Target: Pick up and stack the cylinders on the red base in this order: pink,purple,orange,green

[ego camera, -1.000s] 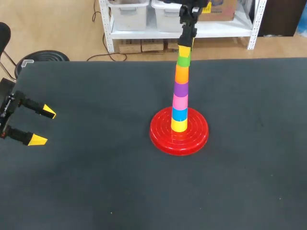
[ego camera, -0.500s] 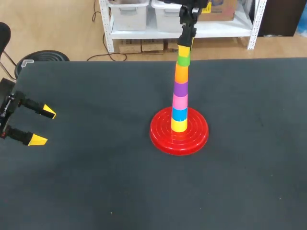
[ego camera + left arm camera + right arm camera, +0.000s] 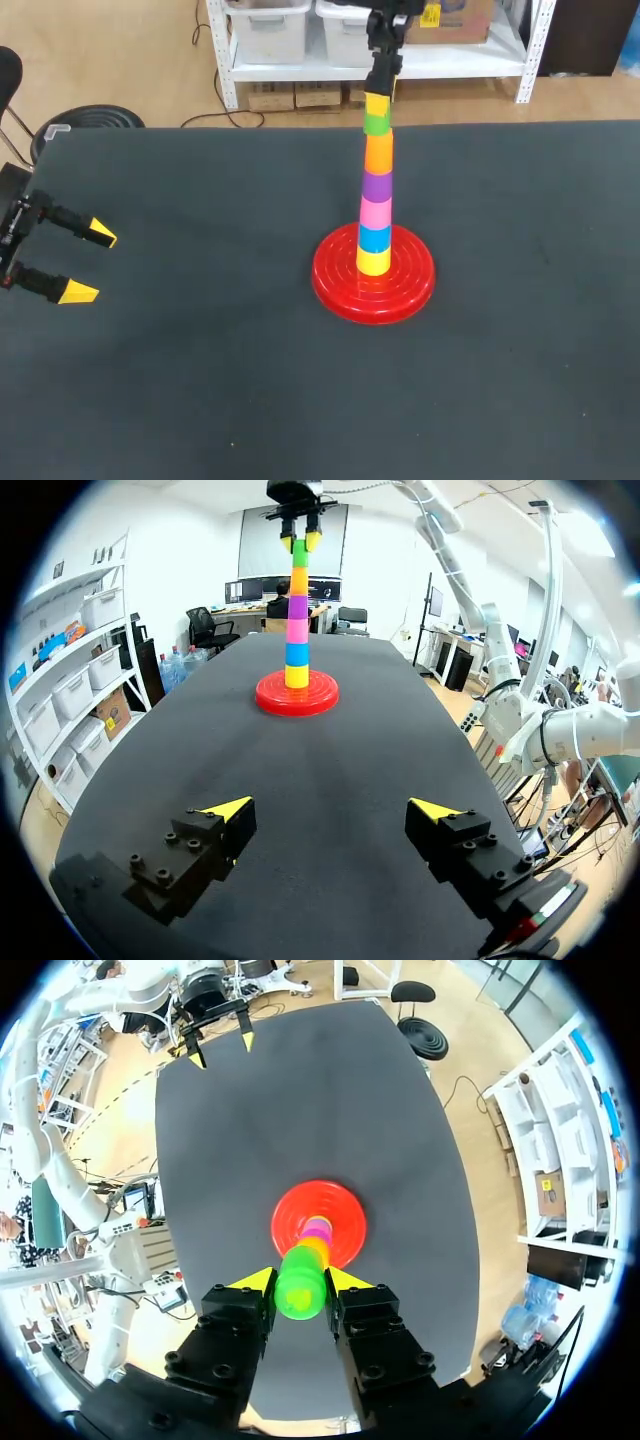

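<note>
A red base at the table's middle carries a post stacked with yellow, blue, pink, purple and orange cylinders. The green cylinder sits at the very top, just over the orange one. My right gripper hangs straight above the stack, shut on the green cylinder; its yellow tips press both sides in the right wrist view. Whether green still touches orange I cannot tell. My left gripper rests open and empty at the table's left edge, far from the stack.
The black tabletop holds only the base and its stack. The left gripper points along the table toward the red base.
The right gripper with the green cylinder has shifted slightly up and to the left over the stack. The left arm has stayed still.
</note>
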